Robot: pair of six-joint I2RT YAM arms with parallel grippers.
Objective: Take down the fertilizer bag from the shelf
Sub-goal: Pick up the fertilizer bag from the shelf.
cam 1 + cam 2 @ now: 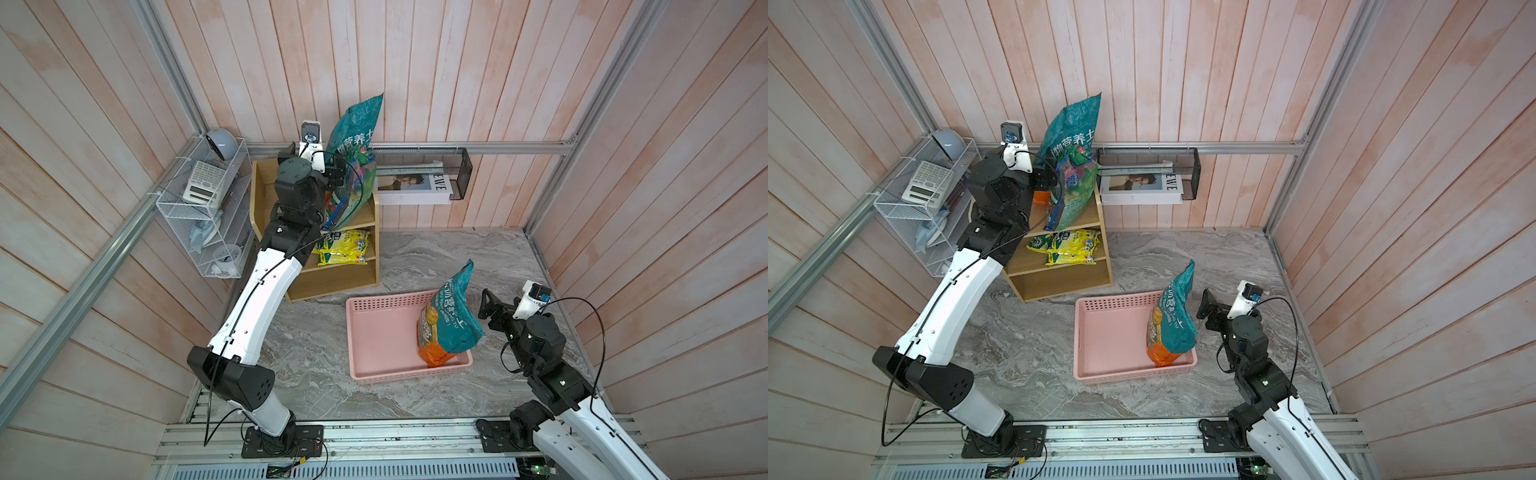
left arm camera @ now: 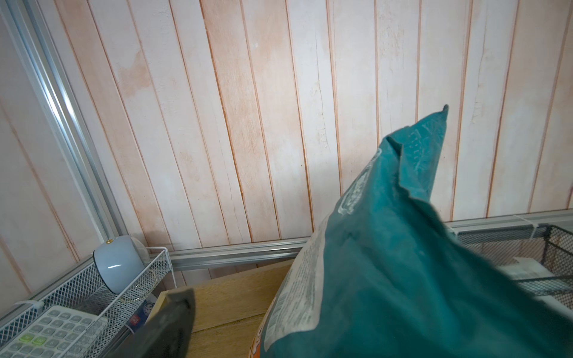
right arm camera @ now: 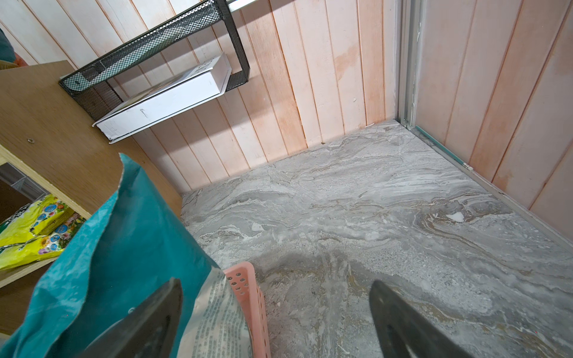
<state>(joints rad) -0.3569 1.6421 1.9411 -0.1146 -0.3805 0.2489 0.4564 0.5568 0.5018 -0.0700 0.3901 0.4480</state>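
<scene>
both top views: fertilizer bag stands upright on the top tier of the shelf, at the end nearest the black mesh basket, top tipped toward the back wall. left pincer sits against the bag's side facing the white wire rack. can't tell from here if it grips. yellow packs lie on the middle tier. pink basket sits on the table in front of the shelf, with a second teal bag standing in it. right pincer is just beside that bag, not touching

left wrist: fertilizer bag fills one side of the frame. one finger shows over the shelf, clear of the bag. the other finger is hidden, so open or clamped: can't tell

right wrist: right pincer is spread wide over the table, nothing between the fingers. second teal bag and the pink basket corner lie by one finger
</scene>
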